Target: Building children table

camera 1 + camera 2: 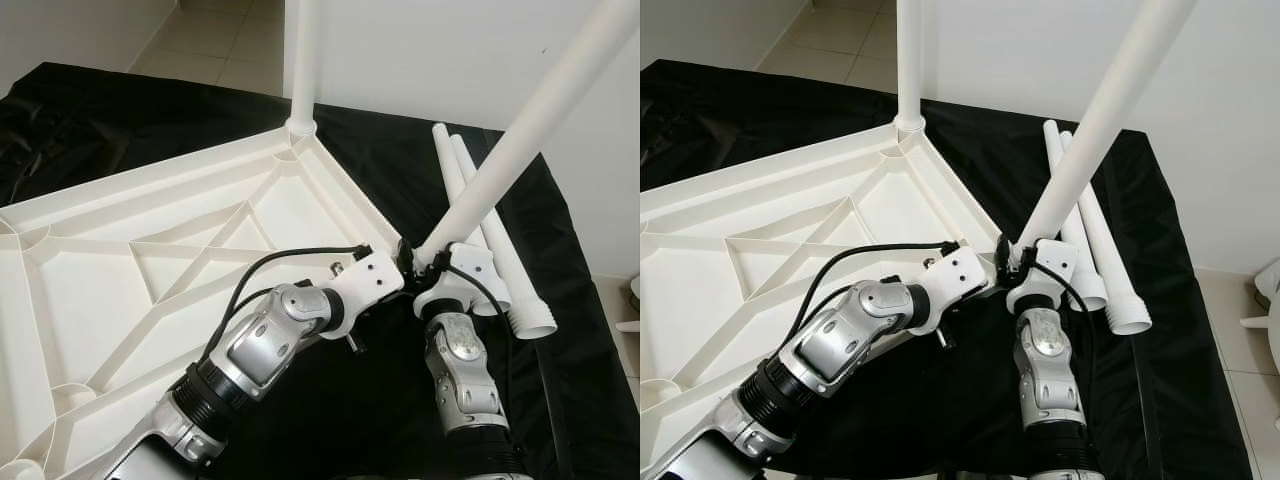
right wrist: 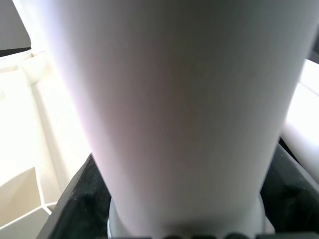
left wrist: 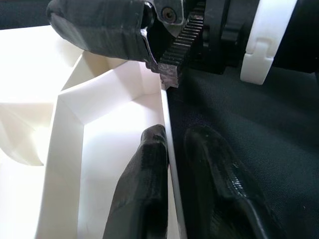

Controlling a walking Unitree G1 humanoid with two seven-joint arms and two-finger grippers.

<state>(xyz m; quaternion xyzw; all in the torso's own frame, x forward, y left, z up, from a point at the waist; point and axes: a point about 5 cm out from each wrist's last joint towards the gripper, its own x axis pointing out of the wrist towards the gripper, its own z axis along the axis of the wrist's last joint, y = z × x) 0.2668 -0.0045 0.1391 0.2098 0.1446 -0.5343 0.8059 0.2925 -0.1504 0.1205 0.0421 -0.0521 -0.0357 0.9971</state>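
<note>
Head cam first: the white tabletop is lying upside down on a black cloth, ribs facing up, and one leg is already standing upright in the far corner socket. The right gripper is down at the near right corner of the top, clamped around the bottom end of a second leg, which tilts up and away to the right. The left gripper comes in from the left and sits right next to it at that same corner, fingertips tucked behind the white wrist housing. Two spare legs lie side by side on the cloth just to the right of the tabletop, wide ends toward the robot. Tiled floor and a white wall are at the back. The other eye gives the same picture, with the tilted leg meeting the corner right above the right wrist. Left wrist cam: the two black fingers are set narrow, straddling the thin edge wall of the tabletop, one finger inside the rim and one outside over the cloth, pretty much pinching that wall. Right wrist cam: the leg runs straight up the middle, super close, seated between dark finger pads at the bottom, so that grip is tight on it, with a bit of tabletop off to one side.
</note>
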